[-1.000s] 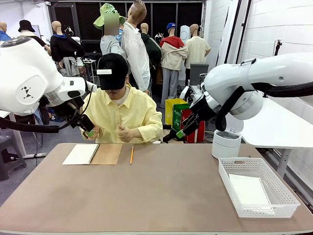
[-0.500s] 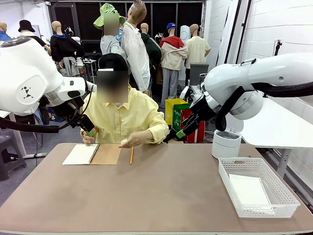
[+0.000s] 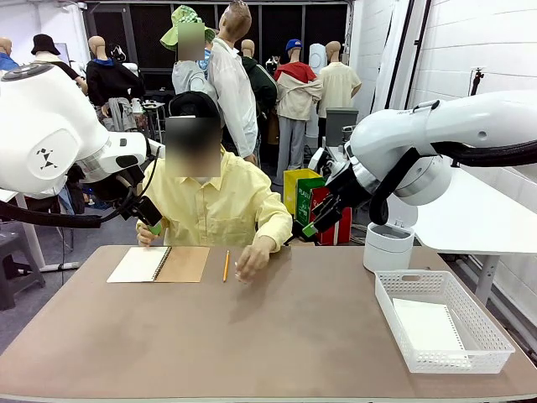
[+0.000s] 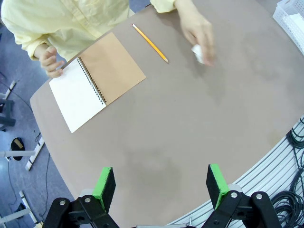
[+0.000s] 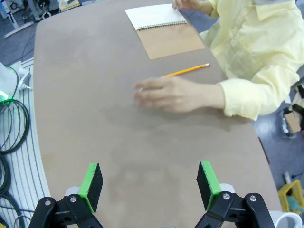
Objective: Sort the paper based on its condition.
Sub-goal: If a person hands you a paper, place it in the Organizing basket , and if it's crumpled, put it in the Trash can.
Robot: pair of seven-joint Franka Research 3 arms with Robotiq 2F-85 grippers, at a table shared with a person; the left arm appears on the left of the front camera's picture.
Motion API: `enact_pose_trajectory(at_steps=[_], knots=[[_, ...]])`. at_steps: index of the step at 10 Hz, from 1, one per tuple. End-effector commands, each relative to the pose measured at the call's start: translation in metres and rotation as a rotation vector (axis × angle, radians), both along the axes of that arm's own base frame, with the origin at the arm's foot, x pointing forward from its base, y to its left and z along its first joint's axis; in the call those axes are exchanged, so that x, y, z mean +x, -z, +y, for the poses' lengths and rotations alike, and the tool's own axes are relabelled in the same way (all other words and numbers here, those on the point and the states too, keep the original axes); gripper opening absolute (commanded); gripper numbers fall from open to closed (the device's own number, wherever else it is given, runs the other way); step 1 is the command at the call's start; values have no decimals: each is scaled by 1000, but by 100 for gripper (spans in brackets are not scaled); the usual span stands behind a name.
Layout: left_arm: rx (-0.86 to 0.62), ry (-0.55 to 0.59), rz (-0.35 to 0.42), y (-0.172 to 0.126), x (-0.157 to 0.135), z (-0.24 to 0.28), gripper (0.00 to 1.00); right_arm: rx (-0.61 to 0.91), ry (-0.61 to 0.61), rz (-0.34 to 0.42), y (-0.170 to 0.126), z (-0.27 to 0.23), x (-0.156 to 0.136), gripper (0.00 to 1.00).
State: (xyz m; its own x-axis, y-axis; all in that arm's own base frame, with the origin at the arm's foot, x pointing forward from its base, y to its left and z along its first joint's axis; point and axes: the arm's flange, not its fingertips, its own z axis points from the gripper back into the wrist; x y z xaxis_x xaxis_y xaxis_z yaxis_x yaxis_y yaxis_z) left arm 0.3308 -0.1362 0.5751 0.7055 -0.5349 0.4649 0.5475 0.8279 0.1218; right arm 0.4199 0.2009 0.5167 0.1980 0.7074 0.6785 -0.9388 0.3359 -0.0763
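Hanging high over the desk's (image 3: pixel 252 336) left edge, the left pincer (image 3: pixel 153 223) stands wide with nothing between its green pads (image 4: pixel 105 183), as the left wrist view shows. Below it, near the far left corner, lies an open notebook (image 3: pixel 159 264), one of the person's hands (image 4: pixel 51 61) on its far edge. A pencil (image 3: pixel 226 265) lies just right of the notebook, its long axis running from far edge to near.

Right of the pencil, near the far edge and about mid-desk, the person's other hand (image 3: pixel 248 266) holds a small white wad (image 4: pixel 198 53), seemingly crumpled paper; the hand covers most of it, so its shape is hard to judge.

The right pincer (image 3: pixel 310 227) hovers above the far edge, just right of that hand, also wide and empty. Near the desk's right edge, toward the near corner, a basket (image 3: pixel 403 280) holds a flat sheet (image 3: pixel 426 325).

The wad is between the two pincers, down and forward of both. In my judgement the right pincer is the nearer, yet the wad is not free to take until the hand lets go.
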Motion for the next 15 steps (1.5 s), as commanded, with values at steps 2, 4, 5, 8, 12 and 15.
enact_pose_trajectory(at_steps=[2,4,5,8,12,15], knots=[[-8,2,-6,1,1,1,100,2,2,-1,-1,0,0,100],[-8,2,-6,1,1,1,100,2,2,-1,-1,0,0,100],[-8,2,-6,1,1,1,100,2,2,-1,-1,0,0,100],[-8,2,-6,1,1,1,100,2,2,-1,-1,0,0,100],[-8,2,-6,1,1,1,100,-14,-13,0,0,3,1,100],[-8,2,-6,1,1,1,100,-92,-46,-1,4,21,4,100]])
